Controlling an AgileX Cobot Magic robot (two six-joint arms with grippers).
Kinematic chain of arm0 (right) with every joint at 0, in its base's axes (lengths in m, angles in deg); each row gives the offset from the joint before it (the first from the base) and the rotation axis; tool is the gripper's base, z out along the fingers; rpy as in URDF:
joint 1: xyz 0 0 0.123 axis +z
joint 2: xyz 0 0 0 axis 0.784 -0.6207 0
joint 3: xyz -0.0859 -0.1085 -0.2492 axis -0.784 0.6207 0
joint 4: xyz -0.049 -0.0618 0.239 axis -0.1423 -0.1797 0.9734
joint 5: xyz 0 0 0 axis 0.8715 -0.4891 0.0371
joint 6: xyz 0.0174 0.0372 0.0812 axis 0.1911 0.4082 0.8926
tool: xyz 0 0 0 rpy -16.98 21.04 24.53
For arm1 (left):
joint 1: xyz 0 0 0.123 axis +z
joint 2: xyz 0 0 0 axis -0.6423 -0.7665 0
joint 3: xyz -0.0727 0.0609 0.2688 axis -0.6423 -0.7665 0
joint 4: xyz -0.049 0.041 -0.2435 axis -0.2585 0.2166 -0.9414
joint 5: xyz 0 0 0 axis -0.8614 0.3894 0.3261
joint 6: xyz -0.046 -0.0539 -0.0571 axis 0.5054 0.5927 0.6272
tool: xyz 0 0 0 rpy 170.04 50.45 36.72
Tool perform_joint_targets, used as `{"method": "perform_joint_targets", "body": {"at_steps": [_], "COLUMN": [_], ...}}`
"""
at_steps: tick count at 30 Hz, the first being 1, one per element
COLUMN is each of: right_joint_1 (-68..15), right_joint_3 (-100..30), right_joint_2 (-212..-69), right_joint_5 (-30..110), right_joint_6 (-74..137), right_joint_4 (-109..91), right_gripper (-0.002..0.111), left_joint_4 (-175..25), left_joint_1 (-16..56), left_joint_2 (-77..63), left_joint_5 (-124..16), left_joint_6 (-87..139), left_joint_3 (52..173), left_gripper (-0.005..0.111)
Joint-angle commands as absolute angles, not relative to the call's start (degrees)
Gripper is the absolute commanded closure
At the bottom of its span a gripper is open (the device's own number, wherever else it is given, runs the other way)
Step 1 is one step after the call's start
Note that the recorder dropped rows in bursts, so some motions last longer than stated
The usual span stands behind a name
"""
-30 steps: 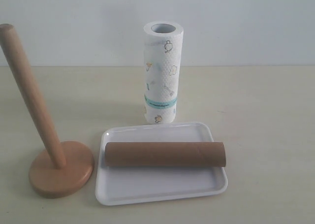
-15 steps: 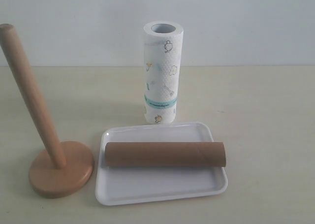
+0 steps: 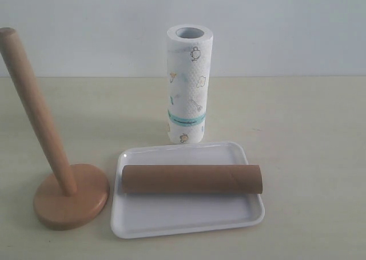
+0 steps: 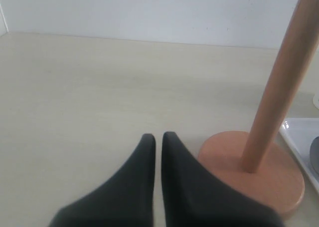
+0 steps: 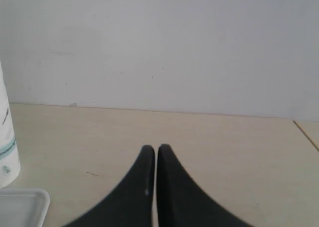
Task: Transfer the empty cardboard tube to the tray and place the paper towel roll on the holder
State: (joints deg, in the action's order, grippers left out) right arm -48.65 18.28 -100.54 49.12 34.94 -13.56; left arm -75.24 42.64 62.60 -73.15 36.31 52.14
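Observation:
The brown cardboard tube (image 3: 192,179) lies lengthwise in the white tray (image 3: 189,219) at the table's front. Behind the tray the paper towel roll (image 3: 189,83) stands upright, hollow core up, with a teal band low on it. The wooden holder (image 3: 71,200) stands left of the tray, its pole bare. No gripper shows in the exterior view. My left gripper (image 4: 158,136) is shut on nothing, with the holder (image 4: 259,172) close beside it. My right gripper (image 5: 152,147) is shut and empty over bare table; the roll's edge (image 5: 6,142) and a tray corner (image 5: 25,202) show to one side.
A white wall (image 3: 286,26) backs the pale wooden table (image 3: 309,134). A table edge (image 5: 306,134) appears at the far side of the right wrist view.

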Motion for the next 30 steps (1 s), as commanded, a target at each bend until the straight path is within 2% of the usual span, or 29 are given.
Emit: {"method": "perform_joint_targets", "body": {"at_steps": [1,6,10,16,24,30], "right_joint_1": [-48.80,-48.80,-48.80,-48.80,-48.80,-47.32], "right_joint_3": [17.91,17.91,17.91,17.91,17.78,11.83], "right_joint_2": [-100.73,-100.73,-100.73,-103.59,-122.78,-137.80], "right_joint_5": [51.23,59.66,58.86,61.03,81.86,84.87], "right_joint_6": [35.33,42.62,50.04,42.00,45.07,56.92], "right_joint_4": [-13.49,-13.49,-13.49,-22.22,-33.01,-51.15], "right_gripper": [0.107,0.107,0.107,0.107,0.107,0.107], "left_joint_4": [-75.84,-75.84,-75.84,-75.84,-75.84,-75.84], "left_joint_1": [42.77,42.77,42.77,42.77,42.77,42.77], "left_joint_2": [62.77,62.77,62.77,62.77,62.77,62.77], "left_joint_5": [-73.01,-73.01,-73.01,-73.01,-73.01,-73.01], "left_joint_6": [36.27,36.27,36.27,36.27,36.27,36.27], "left_joint_3": [51.93,51.93,51.93,51.93,51.93,51.93], "left_gripper": [0.103,0.103,0.103,0.103,0.103,0.103]}}
